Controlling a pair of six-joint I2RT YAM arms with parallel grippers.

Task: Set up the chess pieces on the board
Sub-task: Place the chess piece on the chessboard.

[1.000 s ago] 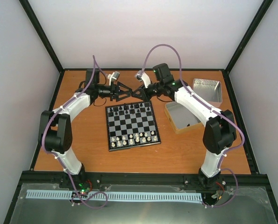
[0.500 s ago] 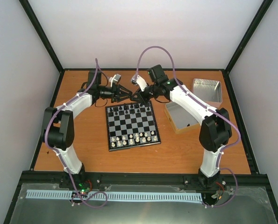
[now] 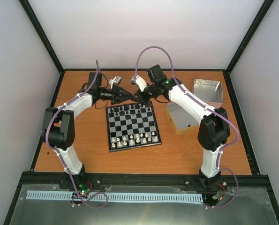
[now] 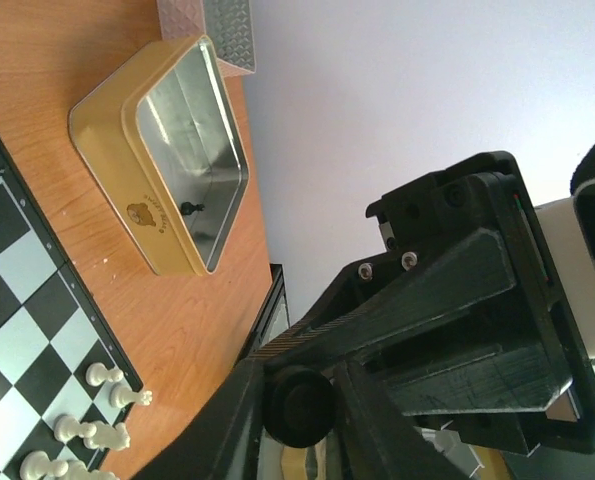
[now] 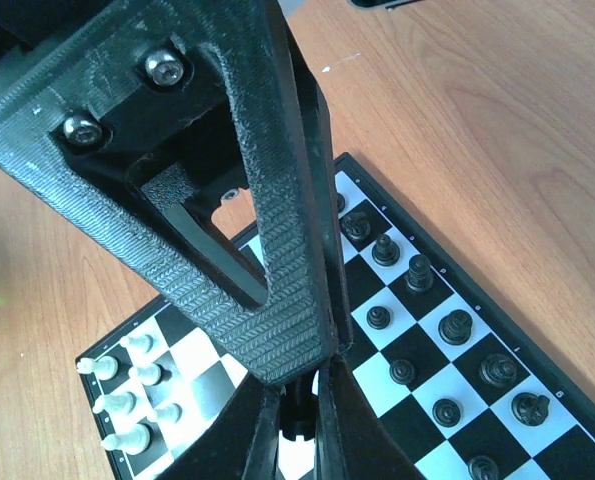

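Meeting just above the far edge of the board (image 3: 132, 125), the left gripper (image 3: 129, 95) and the right gripper (image 3: 137, 97) point tip to tip, the left one coming from the board's far left and the right one from its far right.

In the left wrist view the left gripper's fingers (image 4: 227, 425) stand a little apart with a round black piece (image 4: 297, 405) between them, and it appears to touch both. In the right wrist view the right gripper's fingers (image 5: 262, 440) are drawn almost together. A thin dark shape is pinched in the narrow slit between them, seemingly the same piece, though most of it is hidden. One finger of the left gripper fills the middle of that view and ends right above the slit.

The board lies flat on the table (image 3: 83, 145), between the two arms. Black pieces (image 3: 130, 110) fill the two rows at its far side, below the grippers, except for the empty far right corner square. White pieces (image 3: 132, 138) stand in the two rows at its near side, some of them askew. The squares between are bare.

A gold tin (image 3: 174, 123) sits just right of the board, with one dark figure (image 4: 187, 208) standing inside it. A silver tray (image 3: 208, 89) lies beyond the tin, farther from the board.
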